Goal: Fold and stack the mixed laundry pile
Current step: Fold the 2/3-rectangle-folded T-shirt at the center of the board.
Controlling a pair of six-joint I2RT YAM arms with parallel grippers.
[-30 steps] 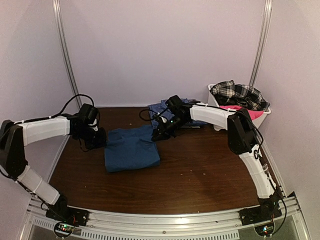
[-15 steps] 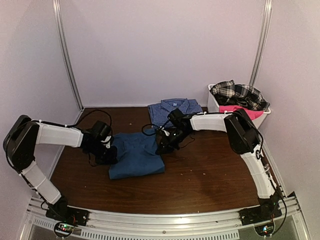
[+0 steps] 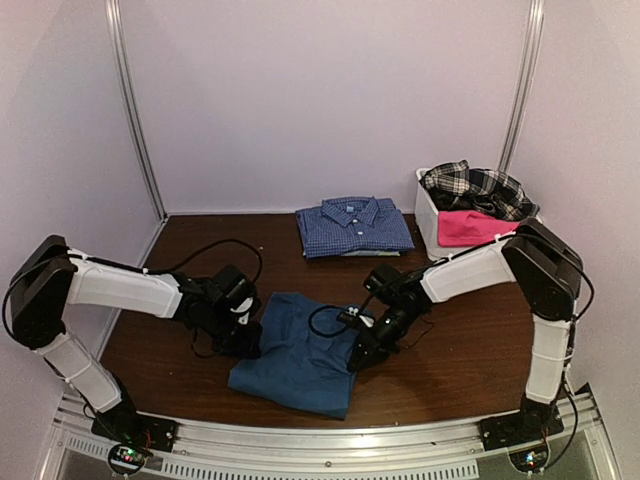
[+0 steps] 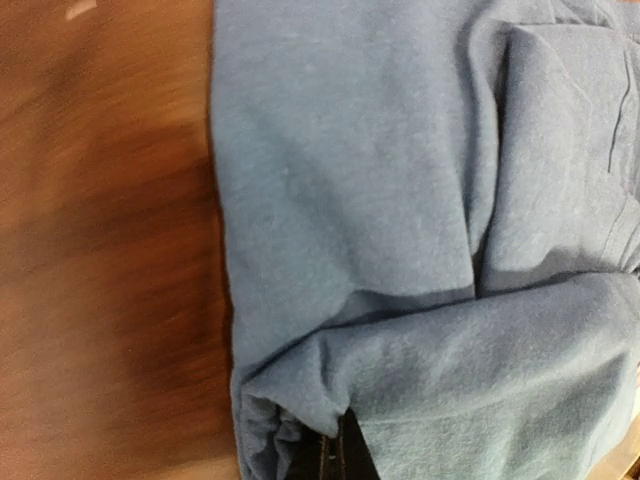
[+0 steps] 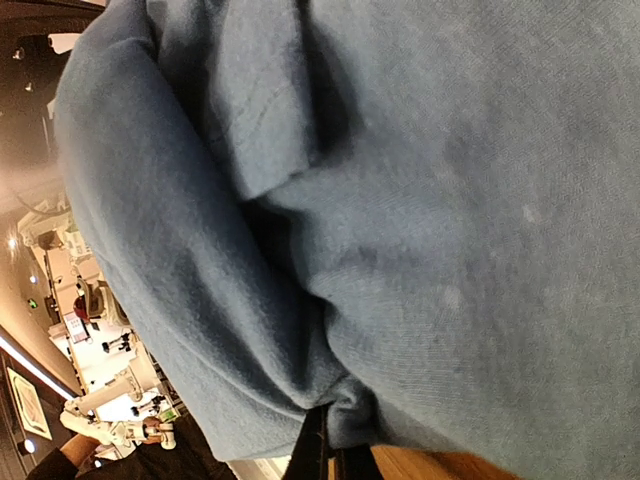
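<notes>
The dark blue T-shirt (image 3: 300, 355) lies folded on the brown table, near the front edge. My left gripper (image 3: 247, 338) is shut on its left edge, and in the left wrist view the cloth (image 4: 400, 200) bunches over the closed tips of that gripper (image 4: 340, 455). My right gripper (image 3: 364, 352) is shut on the right edge, with the cloth (image 5: 420, 200) draped over its closed tips (image 5: 330, 455). The rest of the mixed laundry pile, a black-and-white plaid shirt (image 3: 477, 188) and a bright pink piece (image 3: 470, 228), sits in the bin.
A folded blue checked shirt (image 3: 355, 225) lies at the back centre of the table (image 3: 470, 350). The white plastic bin (image 3: 428, 215) stands at the back right against the wall. Metal rails run along the front edge (image 3: 330, 440).
Both arms have dragged the dark blue T-shirt from the middle of the table toward the front edge, grippers still shut on it. The folded checked shirt at the back is now uncovered.
</notes>
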